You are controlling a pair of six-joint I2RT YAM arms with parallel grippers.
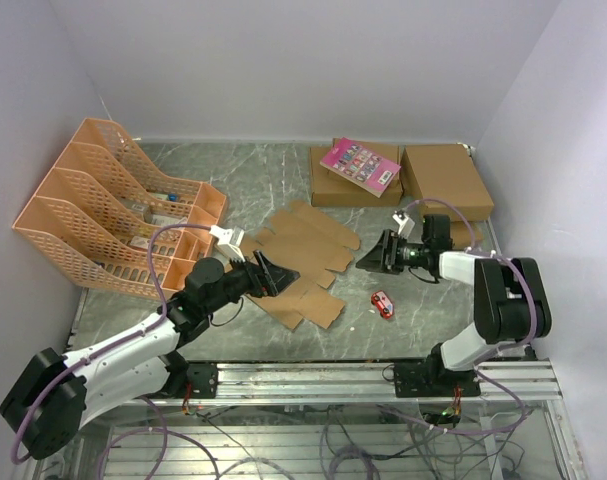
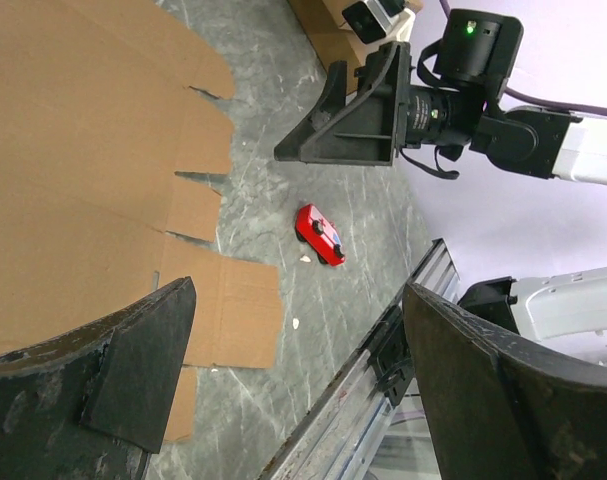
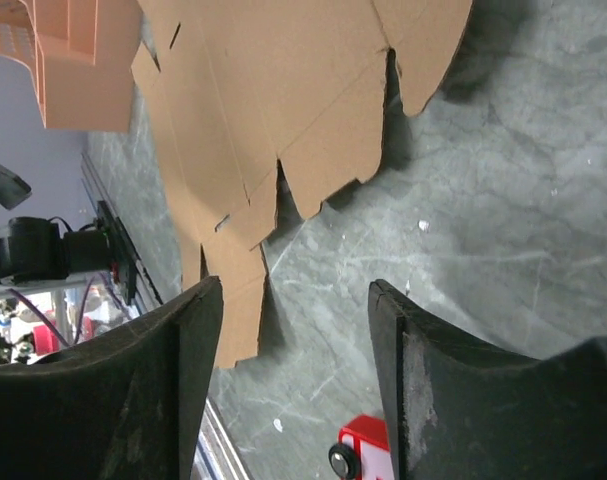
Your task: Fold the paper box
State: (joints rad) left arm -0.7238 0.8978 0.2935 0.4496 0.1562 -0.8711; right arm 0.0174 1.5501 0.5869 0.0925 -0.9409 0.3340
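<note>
I see flat brown die-cut cardboard paper box lying unfolded, left gripper spread wide over its near edge, right gripper parted, empty, just beside it

Open table behind paper box, red toy car near its right edge

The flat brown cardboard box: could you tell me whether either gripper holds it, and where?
Nothing holds the flat brown cardboard box: left gripper and right gripper are both open and empty.
</note>
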